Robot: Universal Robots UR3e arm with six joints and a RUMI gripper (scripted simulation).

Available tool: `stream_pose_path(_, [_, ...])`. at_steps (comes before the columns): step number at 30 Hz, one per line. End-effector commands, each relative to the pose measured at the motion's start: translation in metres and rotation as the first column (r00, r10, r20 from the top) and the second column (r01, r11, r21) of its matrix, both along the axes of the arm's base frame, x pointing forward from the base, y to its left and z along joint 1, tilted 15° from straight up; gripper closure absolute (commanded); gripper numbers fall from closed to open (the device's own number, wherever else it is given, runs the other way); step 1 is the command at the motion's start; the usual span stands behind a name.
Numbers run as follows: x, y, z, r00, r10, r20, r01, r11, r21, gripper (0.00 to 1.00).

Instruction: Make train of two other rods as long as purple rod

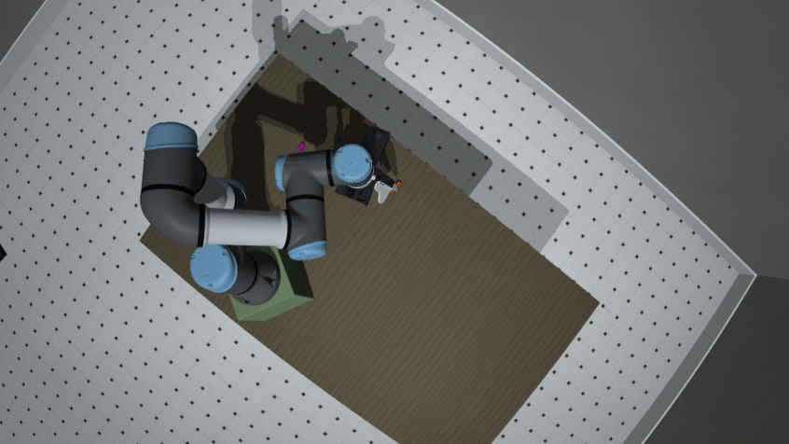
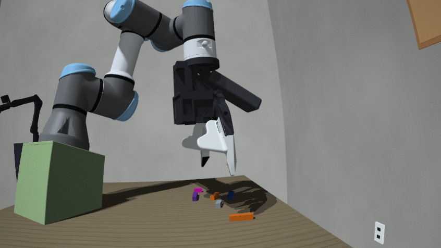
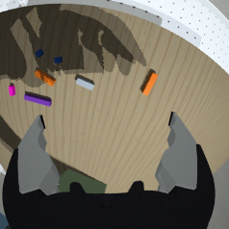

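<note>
With my gripper [image 3: 106, 114] spread fully wide and holding nothing, I am hanging high above the lone orange rod [image 3: 149, 83], well apart from the purple rod [image 3: 38, 99], so I am aligning across its narrow width before descending.

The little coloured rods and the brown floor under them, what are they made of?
The small coloured rods, like the long flat orange rod and the purple rod, look like smooth painted plastic or wood: plain solid colour, sharp edges, no shine. It is hard to say which. The brown striped table top looks like matt wood, because fine grain lines run across it.
</note>
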State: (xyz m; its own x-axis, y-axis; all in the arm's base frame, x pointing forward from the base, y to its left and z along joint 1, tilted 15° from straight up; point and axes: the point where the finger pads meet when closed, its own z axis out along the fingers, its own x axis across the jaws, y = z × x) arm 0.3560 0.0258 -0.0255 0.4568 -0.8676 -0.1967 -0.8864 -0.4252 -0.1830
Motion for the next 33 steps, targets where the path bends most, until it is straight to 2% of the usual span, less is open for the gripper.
stream_pose_path(1, [0.0062,-0.0097,-0.0015,0.986,-0.159,-0.044,0.159,0.987,-0.002,0.0])
stream_pose_path(13, [0.0086,-0.0145,-0.0031,0.968,-0.241,-0.067,0.241,0.97,0.0,0.0])
stream_pose_path(33, [0.0086,-0.0148,-0.0032,0.967,-0.247,-0.068,0.247,0.969,0.001,0.0])
